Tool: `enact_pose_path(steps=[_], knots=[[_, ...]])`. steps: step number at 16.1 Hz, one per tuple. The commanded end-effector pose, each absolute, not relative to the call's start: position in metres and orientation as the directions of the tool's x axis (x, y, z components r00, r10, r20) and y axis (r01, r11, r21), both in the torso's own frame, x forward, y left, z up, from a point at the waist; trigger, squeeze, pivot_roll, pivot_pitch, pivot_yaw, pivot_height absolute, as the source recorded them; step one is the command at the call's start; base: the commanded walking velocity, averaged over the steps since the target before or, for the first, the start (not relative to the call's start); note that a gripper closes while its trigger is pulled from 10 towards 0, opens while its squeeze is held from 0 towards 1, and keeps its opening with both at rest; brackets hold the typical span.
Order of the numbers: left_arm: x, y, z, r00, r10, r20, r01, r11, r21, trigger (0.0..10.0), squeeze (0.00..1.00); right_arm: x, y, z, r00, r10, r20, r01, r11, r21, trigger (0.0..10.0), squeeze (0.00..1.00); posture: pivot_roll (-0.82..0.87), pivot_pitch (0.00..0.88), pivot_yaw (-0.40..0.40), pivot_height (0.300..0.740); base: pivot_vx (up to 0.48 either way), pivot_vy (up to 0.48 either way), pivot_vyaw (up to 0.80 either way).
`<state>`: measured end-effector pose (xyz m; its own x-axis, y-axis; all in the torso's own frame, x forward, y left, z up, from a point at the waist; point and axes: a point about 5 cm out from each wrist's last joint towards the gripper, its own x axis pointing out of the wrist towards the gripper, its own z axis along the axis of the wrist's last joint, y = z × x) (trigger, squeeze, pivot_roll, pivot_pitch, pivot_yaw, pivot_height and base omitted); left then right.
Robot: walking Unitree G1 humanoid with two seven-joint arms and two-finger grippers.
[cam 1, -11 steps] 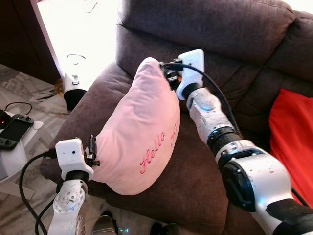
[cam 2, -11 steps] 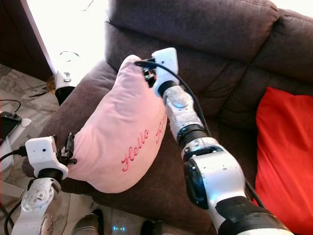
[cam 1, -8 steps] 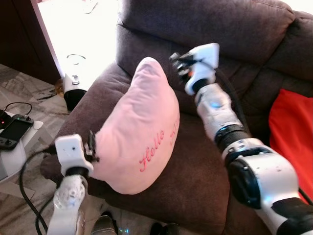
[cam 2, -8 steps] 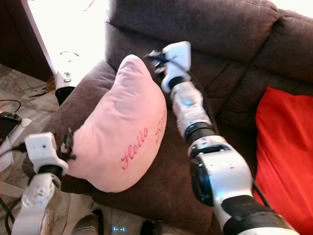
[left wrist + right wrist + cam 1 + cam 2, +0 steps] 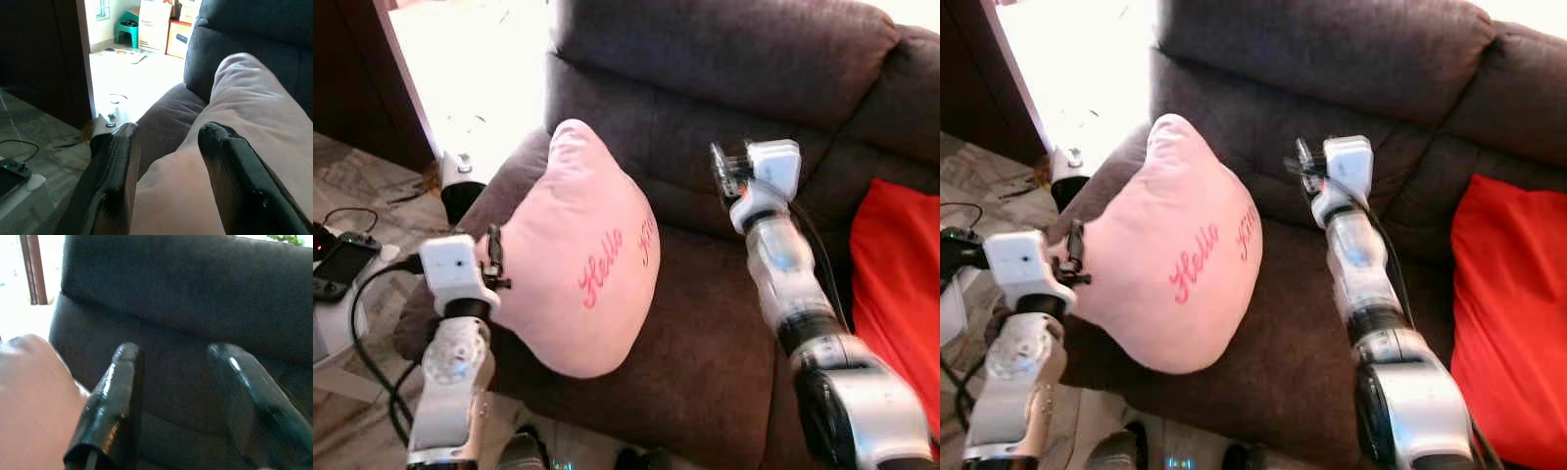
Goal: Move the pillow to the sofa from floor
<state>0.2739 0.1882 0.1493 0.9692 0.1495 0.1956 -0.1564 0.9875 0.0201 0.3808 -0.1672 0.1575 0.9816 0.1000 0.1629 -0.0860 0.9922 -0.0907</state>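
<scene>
While lettered "Hello", pink pillow (image 5: 582,264) leans on sofa (image 5: 724,323)

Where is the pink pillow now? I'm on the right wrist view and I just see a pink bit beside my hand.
Observer: The pillow stands on its edge on the sofa seat, against the armrest on the robot's left.
Operator: Is my right hand holding it?
Observer: No. The right hand is open in the air, apart from the pillow.
Operator: And the other one?
Observer: The left hand is at the pillow's outer edge, over the armrest.
</scene>
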Motion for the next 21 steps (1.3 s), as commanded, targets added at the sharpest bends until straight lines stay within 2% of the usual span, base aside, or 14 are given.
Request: enact_pose_path(steps=[1, 5, 7, 10, 12, 13, 14, 15, 16, 18, 21], knots=[[0.277, 0.183, 0.149, 0.972, 0.115, 0.203, -0.122, 0.992, 0.021, 10.0, 0.0, 0.375, -0.176, 0.149, 0.987, 0.086, 0.136, -0.07, 0.991, -0.113, 10.0, 0.0, 0.11, 0.082, -0.154, 0.74, 0.0, 0.0, 0.0], [0.287, 0.179, 0.141, 0.984, 0.047, 0.169, -0.054, 0.998, 0.034, 10.0, 0.0, 0.329, -0.2, 0.074, 0.997, -0.015, -0.078, 0.005, 0.992, -0.123, 10.0, 0.0, 0.11, 0.009, -0.116, 0.74, 0.0, 0.0, 0.0], [0.289, 0.19, 0.138, 0.981, 0.089, 0.172, -0.105, 0.991, 0.082, 10.0, 0.0, 0.309, -0.211, 0.045, 0.979, -0.101, -0.177, 0.084, 0.991, -0.101, 10.0, 0.0, 0.1, 0.0, -0.092, 0.74, 0.0, 0.0, 0.0], [0.281, 0.208, 0.133, 0.971, 0.164, 0.175, -0.195, 0.966, 0.173, 10.0, 0.0, 0.297, -0.214, 0.033, 0.967, -0.146, -0.208, 0.133, 0.988, -0.076, 10.0, 0.0, 0.1, 0.0, -0.072, 0.74, 0.0, 0.0, 0.0], [0.264, 0.234, 0.096, 0.962, 0.267, 0.053, -0.273, 0.939, 0.209, 10.0, 0.0, 0.28, -0.211, 0.017, 0.956, -0.145, -0.256, 0.133, 0.989, -0.066, 10.0, 0.0, 0.1, 0.0, -0.06, 0.74, 0.0, 0.0, 0.0], [0.26, 0.239, 0.081, 0.957, 0.29, -0.005, -0.282, 0.935, 0.216, 10.0, 0.0, 0.274, -0.212, 0.01, 0.947, -0.153, -0.284, 0.138, 0.988, -0.069, 10.0, 0.0, 0.1, 0.0, -0.057, 0.74, 0.0, 0.0, 0.0], [0.254, 0.243, 0.056, 0.946, 0.299, -0.123, -0.266, 0.936, 0.23, 10.0, 0.0, 0.265, -0.214, -0.004, 0.922, -0.17, -0.349, 0.15, 0.985, -0.084, 10.0, 0.0, 0.09, 0.0, -0.056, 0.74, 0.0, 0.0, 0.0], [0.248, 0.241, 0.033, 0.929, 0.274, -0.249, -0.222, 0.951, 0.218, 10.0, 0.0, 0.256, -0.216, -0.015, 0.896, -0.182, -0.406, 0.152, 0.983, -0.104, 10.0, 0.0, 0.1, 0.0, -0.055, 0.74, 0.0, 0.0, 0.0], [0.24, 0.229, 0.008, 0.912, 0.179, -0.369, -0.108, 0.973, 0.204, 10.0, 0.0, 0.245, -0.218, -0.028, 0.858, -0.195, -0.476, 0.162, 0.981, -0.11, 10.0, 0.0, 0.1, 0.0, -0.053, 0.74, 0.0, 0.0, 0.0], [0.228, 0.213, -0.021, 0.863, 0.089, -0.497, -0.002, 0.985, 0.173, 10.0, 0.0, 0.23, -0.219, -0.043, 0.795, -0.195, -0.575, 0.163, 0.981, -0.107, 10.0, 0.0, 0.08, 0.0, -0.049, 0.74, 0.0, 0.0, 0.0], [0.223, 0.207, -0.042, 0.806, 0.075, -0.587, 0.015, 0.989, 0.148, 10.0, 0.0, 0.216, -0.212, -0.058, 0.731, -0.16, -0.664, 0.129, 0.987, -0.095, 10.0, 0.0, 0.08, 0.0, -0.053, 0.74, 0.0, 0.0, 0.0]])
